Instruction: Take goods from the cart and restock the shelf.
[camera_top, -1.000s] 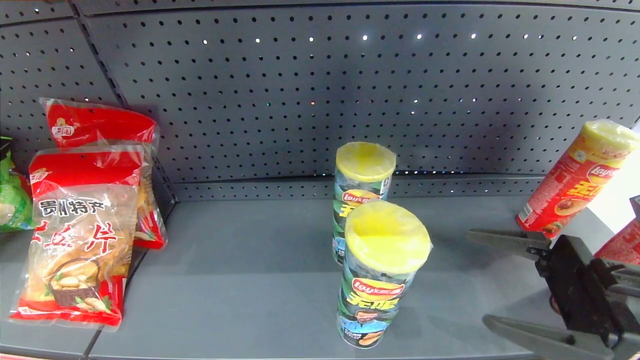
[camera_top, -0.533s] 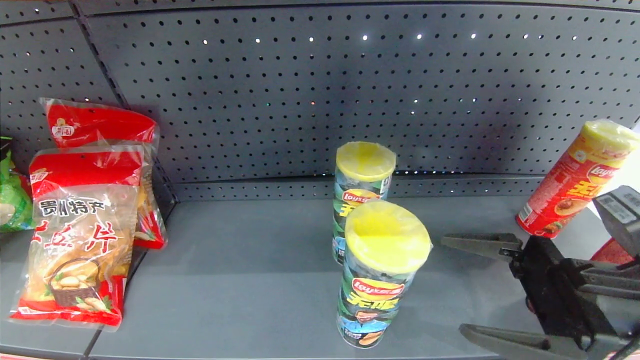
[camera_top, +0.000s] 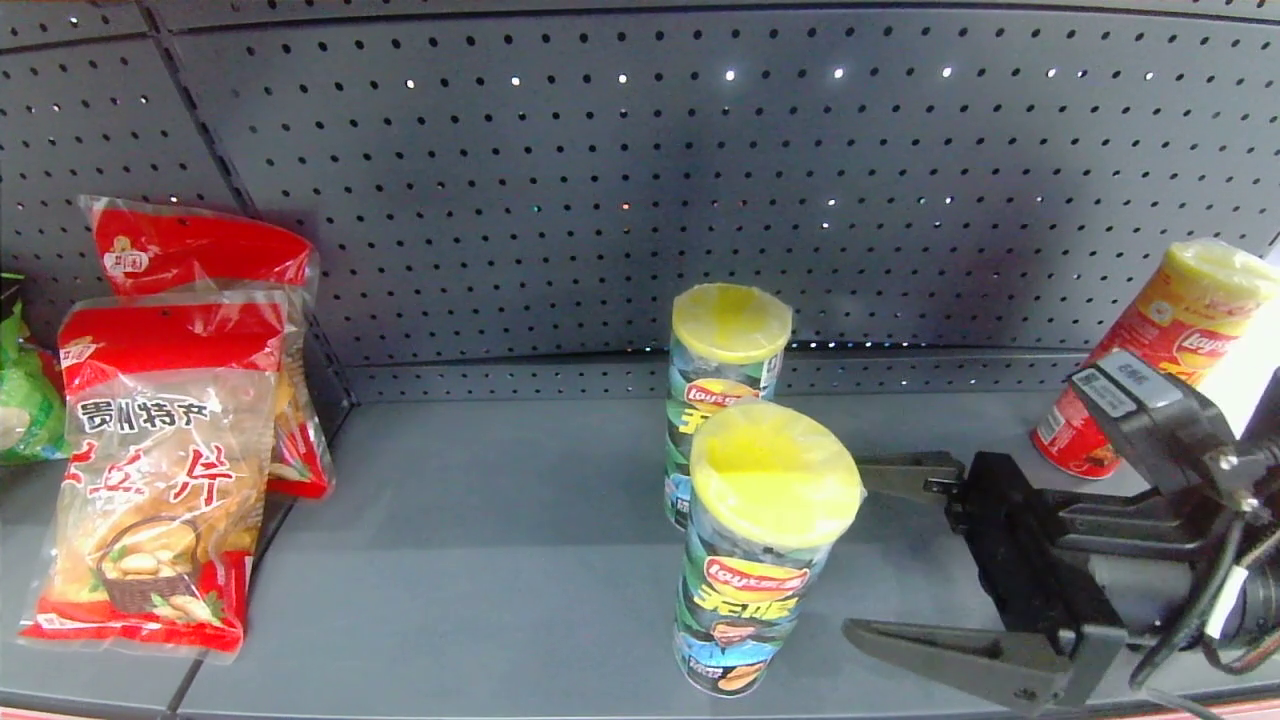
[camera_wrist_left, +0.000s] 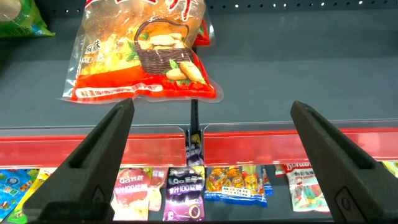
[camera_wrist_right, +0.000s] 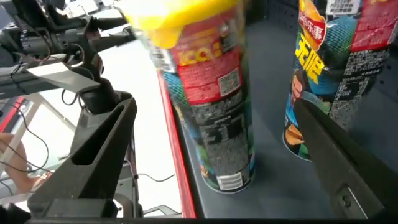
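Two green-and-blue chip cans with yellow lids stand on the grey shelf (camera_top: 480, 560), a front can (camera_top: 768, 548) and a rear can (camera_top: 728, 385) right behind it. A red chip can (camera_top: 1165, 345) leans at the far right end. My right gripper (camera_top: 875, 550) is open just right of the front can, one finger passing behind its lid. In the right wrist view the front can (camera_wrist_right: 211, 106) stands between the spread fingers (camera_wrist_right: 93, 155), with the rear can (camera_wrist_right: 317, 81) beyond. My left gripper (camera_wrist_left: 211, 109) hangs open before the shelf's front edge, holding nothing.
Clear-and-red snack bags (camera_top: 160, 480) lie at the shelf's left end, with a green bag (camera_top: 20, 390) beyond them. A pegboard back wall (camera_top: 640, 200) closes the rear. In the left wrist view a red price rail (camera_wrist_left: 249, 140) fronts the shelf above small packets (camera_wrist_left: 205, 186) on a lower level.
My right gripper has moved left along the shelf, still open, from the right edge up to the front can. The cans and bags have stayed put.
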